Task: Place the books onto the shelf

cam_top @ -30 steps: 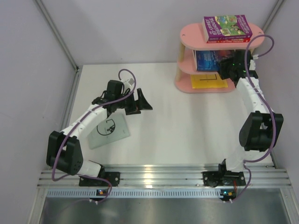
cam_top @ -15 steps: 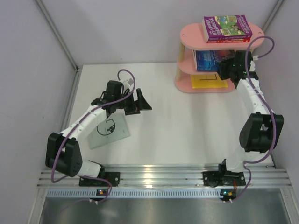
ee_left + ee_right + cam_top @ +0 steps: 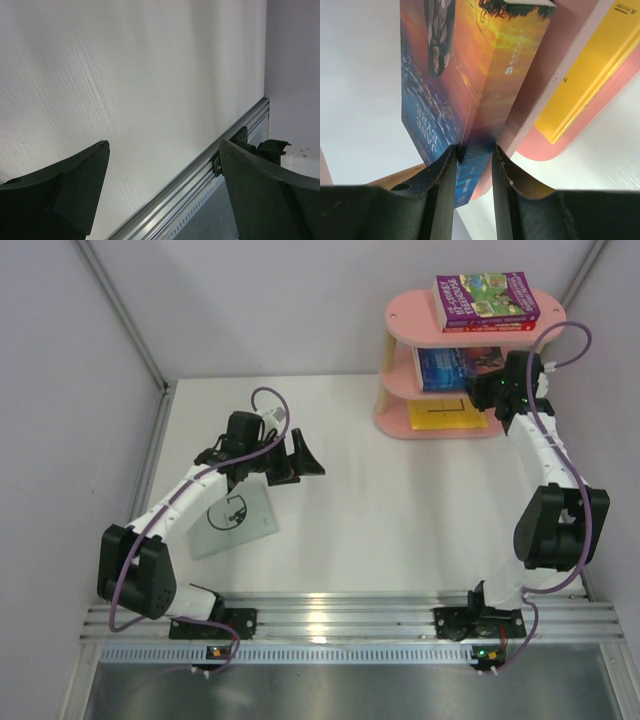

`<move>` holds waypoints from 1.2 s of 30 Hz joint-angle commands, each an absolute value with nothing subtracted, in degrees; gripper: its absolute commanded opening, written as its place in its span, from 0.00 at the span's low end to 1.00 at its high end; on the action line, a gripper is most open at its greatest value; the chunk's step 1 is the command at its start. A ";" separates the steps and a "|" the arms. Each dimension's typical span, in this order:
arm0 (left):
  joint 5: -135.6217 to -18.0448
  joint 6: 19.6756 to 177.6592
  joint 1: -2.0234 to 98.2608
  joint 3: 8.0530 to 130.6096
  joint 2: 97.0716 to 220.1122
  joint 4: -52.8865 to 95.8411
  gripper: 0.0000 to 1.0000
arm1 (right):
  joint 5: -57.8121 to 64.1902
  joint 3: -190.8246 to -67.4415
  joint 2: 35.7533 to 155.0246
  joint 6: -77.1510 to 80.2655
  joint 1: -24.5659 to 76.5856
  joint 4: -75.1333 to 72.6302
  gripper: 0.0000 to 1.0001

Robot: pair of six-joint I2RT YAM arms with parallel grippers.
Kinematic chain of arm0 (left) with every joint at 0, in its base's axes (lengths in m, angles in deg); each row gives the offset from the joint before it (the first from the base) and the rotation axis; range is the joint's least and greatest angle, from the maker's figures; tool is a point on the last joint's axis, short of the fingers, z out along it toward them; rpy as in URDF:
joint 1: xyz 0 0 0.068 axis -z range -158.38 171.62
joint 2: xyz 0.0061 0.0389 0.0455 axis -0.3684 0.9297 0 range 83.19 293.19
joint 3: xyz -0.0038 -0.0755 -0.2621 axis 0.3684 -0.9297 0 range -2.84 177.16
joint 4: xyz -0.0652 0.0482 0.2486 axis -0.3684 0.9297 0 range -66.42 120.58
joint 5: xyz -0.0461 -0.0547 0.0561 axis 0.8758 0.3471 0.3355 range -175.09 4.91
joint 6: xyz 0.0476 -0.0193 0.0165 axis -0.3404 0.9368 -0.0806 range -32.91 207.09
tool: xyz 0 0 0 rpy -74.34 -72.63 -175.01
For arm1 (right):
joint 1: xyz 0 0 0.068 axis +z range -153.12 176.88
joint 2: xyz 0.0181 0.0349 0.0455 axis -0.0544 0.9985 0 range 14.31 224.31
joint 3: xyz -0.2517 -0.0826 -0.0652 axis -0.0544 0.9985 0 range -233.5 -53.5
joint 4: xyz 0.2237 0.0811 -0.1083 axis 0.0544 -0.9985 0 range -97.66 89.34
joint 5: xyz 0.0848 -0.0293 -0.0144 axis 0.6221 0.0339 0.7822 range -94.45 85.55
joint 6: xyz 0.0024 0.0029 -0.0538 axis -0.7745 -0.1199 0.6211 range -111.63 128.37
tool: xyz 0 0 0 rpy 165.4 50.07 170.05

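Right tool point(image 3: 474, 150), upper right of the top view, is closed narrow on the lower edge of the blue-orange "Jane Eyre" book point(image 3: 445, 85) at the middle tier of the pink shelf point(image 3: 400, 315). The purple-green book point(image 3: 487, 298) lies on the top tier and the yellow book point(image 3: 445, 415) on the bottom tier. Left tool point(image 3: 164, 147) stands wide and holds nothing, left of centre above the desk point(image 3: 400, 500). The grey-green book point(image 3: 235, 520) lies flat on the desk at lower left, partly under the left arm.

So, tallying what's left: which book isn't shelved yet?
The pale emblem book, lying flat on the table; the rest are on the shelf.
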State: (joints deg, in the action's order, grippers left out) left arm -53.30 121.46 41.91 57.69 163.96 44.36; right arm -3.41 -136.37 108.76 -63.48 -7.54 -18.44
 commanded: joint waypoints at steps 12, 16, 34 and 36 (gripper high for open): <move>-54.33 121.01 41.83 59.48 163.52 43.09 0.95 | -2.17 -133.57 107.56 -67.74 -8.04 -5.49 0.14; -54.42 121.10 41.83 59.48 163.26 43.09 0.95 | -3.48 -131.20 106.51 -69.76 -8.04 -3.04 0.05; -54.60 121.10 41.83 58.86 162.90 42.74 0.95 | -7.18 -128.91 106.33 -74.25 -7.34 0.30 0.00; -54.60 121.10 41.83 58.86 162.81 42.74 0.95 | -6.91 -129.70 106.50 -73.46 -7.34 0.57 0.00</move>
